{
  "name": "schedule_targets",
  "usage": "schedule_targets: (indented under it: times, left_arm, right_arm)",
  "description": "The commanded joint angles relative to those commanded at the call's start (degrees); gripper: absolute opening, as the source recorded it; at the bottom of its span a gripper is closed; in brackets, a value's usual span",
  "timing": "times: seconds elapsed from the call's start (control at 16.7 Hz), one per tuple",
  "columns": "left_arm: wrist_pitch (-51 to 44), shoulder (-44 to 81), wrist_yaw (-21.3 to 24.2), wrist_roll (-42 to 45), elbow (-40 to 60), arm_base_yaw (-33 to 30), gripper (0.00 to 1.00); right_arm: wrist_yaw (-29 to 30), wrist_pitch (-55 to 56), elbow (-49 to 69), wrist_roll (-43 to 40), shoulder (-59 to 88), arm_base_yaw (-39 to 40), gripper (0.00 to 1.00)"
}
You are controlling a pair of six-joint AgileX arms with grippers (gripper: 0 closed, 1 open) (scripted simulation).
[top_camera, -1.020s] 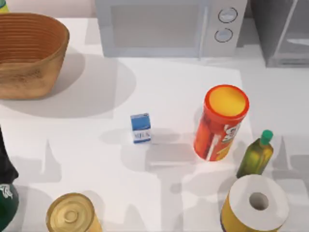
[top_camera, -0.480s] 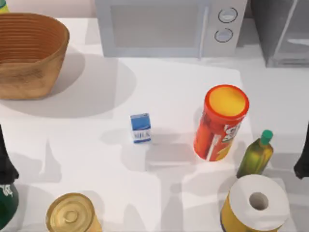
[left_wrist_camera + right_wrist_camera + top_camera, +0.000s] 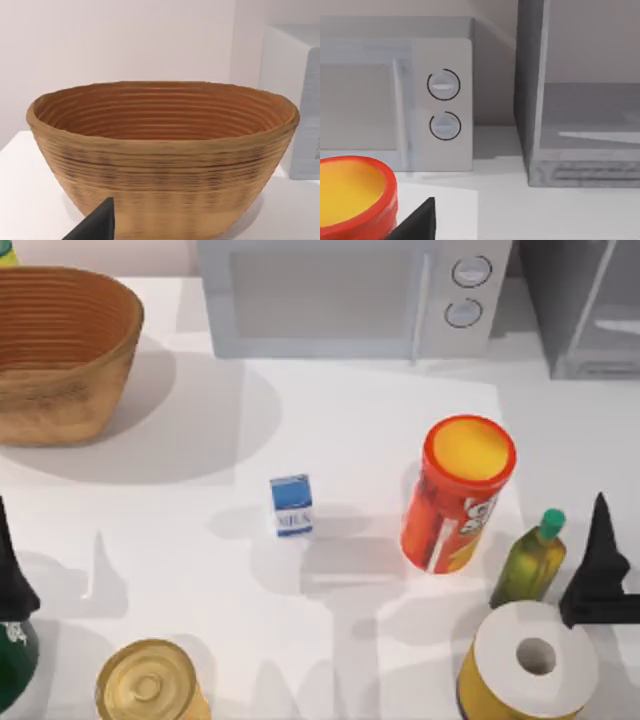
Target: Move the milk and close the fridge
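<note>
Two grippers for your list: the right gripper (image 3: 598,570) sits at the table's right edge just beside the oil bottle (image 3: 529,560), the left gripper (image 3: 12,575) at the left edge, touching nothing; whether either is parted you cannot tell. One milk (image 3: 291,505) stands alone mid-table on bare white table (image 3: 330,420), well apart from one red can (image 3: 456,495). One fridge (image 3: 585,305) occupies the far right corner beside one microwave (image 3: 350,295).

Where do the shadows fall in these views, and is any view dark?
Top view: the basket and red can cast soft grey shadows on the white table; the milk has a fainter one. Left wrist view: even light on the basket. Right wrist view: microwave and fridge evenly lit. None is dark.
</note>
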Motion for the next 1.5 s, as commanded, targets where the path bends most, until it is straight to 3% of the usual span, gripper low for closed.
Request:
schedule_targets:
  times: [0.66,1.26,1.5]
  left_arm:
    - [0.0,0.0,0.0,0.0,0.0,0.0,1.0]
    - [0.0,0.0,0.0,0.0,0.0,0.0,1.0]
    - [0.0,0.0,0.0,0.0,0.0,0.0,1.0]
  right_arm:
    - [1.7,3.8,3.1,-0.5,7.1,3.0,1.0]
    - [0.1,23.7,27.1,-1.8,54.1,13.5,1.0]
    - [-0.6,33.9,38.1,-1.2,75.0,14.3,1.0]
